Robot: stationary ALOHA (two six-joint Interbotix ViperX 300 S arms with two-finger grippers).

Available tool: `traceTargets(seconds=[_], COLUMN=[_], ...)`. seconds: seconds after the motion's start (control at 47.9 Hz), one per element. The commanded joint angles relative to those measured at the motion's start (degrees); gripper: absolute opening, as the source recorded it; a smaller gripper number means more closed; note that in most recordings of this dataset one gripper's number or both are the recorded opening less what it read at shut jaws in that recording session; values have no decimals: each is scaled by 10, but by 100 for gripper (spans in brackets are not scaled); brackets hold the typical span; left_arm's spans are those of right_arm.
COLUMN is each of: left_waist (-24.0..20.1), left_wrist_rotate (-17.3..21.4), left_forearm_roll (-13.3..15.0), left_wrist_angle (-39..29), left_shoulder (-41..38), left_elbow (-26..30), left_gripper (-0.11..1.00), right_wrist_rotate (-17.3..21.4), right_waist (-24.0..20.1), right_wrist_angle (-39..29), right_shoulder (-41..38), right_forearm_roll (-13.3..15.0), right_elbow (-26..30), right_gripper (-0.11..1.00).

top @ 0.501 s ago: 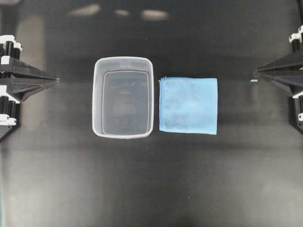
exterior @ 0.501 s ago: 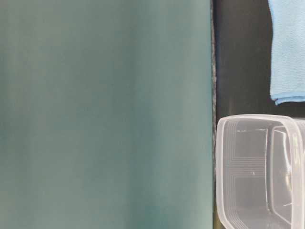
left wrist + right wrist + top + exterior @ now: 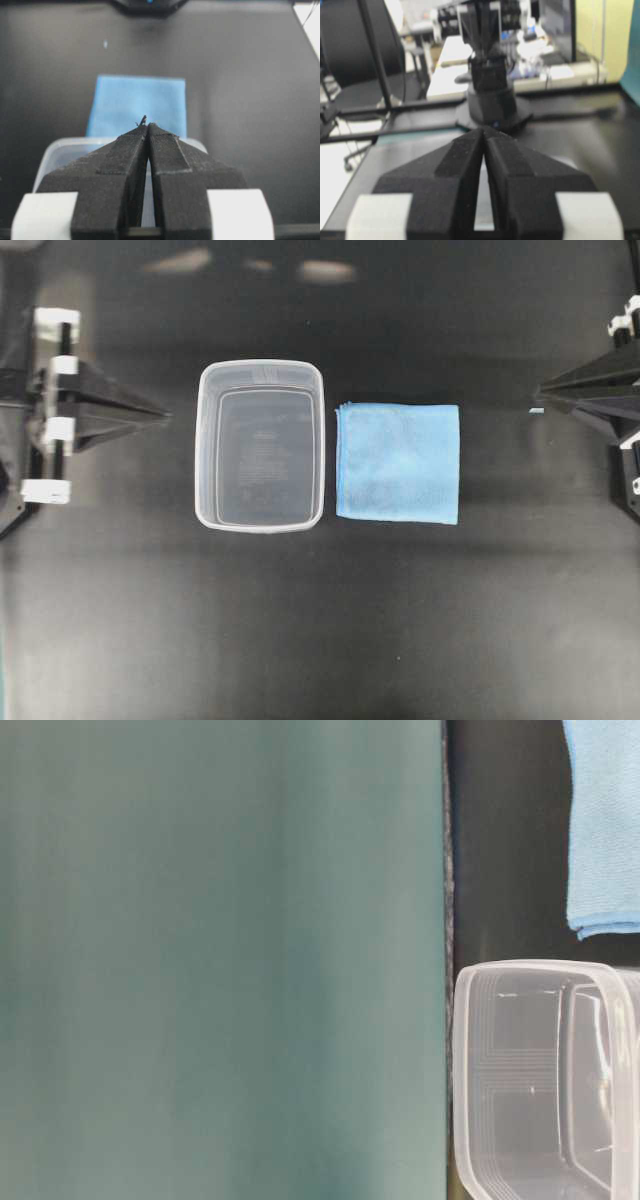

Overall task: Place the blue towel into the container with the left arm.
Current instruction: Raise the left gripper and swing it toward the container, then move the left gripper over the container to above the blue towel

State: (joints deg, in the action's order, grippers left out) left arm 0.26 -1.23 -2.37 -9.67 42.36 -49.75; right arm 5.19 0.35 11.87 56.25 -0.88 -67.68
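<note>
The blue towel (image 3: 398,463) lies flat and folded square on the black table, just right of the container (image 3: 261,445), a clear empty tub. Both also show in the table-level view: the towel (image 3: 604,830) at top right, the container (image 3: 545,1080) at bottom right. My left gripper (image 3: 166,414) is shut with nothing in it, its tips a short way left of the container's rim. In the left wrist view the shut tips (image 3: 147,125) point over the container (image 3: 60,150) toward the towel (image 3: 136,102). My right gripper (image 3: 538,395) is shut and empty, right of the towel.
A teal wall (image 3: 220,960) fills the left of the table-level view. The opposite arm's base (image 3: 492,107) stands ahead in the right wrist view, with desks and a chair behind. Black tabletop (image 3: 320,620) surrounds the objects.
My left gripper has moved right, toward the container. The towel, the container and the right arm have not moved.
</note>
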Motion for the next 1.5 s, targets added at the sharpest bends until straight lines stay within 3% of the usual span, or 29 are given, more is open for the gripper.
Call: traceTargets(seconds=[0.0, 0.251, 0.355, 0.459, 0.564, 0.668, 0.752, 0.835, 1.086, 1.295, 1.483], left_waist=[1, -11, -16, -24, -25, -25, -25, -23, -19, -19, -15], left_wrist_rotate=[2, 3, 3, 3, 3, 8, 20, 29, 34, 34, 36], left_forearm_roll=[-2, -2, -2, -3, -2, -3, -3, -3, -3, -3, -3], left_wrist_angle=[-28, -76, -101, -136, -178, -201, -217, -244, -326, -327, -327], left_shoulder=[-40, -134, -174, -210, -250, -298, -340, -392, -541, -640, -702], left_elbow=[57, 133, 165, 200, 242, 285, 319, 365, 493, 565, 596], left_gripper=[1, 1, 1, 5, 24, 54, 78, 89, 88, 88, 88], right_wrist_rotate=[3, 2, 3, 3, 3, 3, 3, 2, 3, 3, 3], right_waist=[2, 4, 10, 17, 20, 20, 20, 20, 20, 20, 20], right_wrist_angle=[-33, -114, -131, -150, -168, -177, -175, -175, -177, -168, -170], right_shoulder=[-3, 3, 12, 32, 49, 64, 72, 76, 97, 123, 157], right_forearm_roll=[-2, -2, -2, -2, -2, -2, -2, -2, -2, -2, -2], right_elbow=[11, 11, 11, 11, 11, 9, 9, 8, 3, -2, -2], right_gripper=[1, 3, 16, 40, 68, 81, 81, 80, 80, 79, 79])
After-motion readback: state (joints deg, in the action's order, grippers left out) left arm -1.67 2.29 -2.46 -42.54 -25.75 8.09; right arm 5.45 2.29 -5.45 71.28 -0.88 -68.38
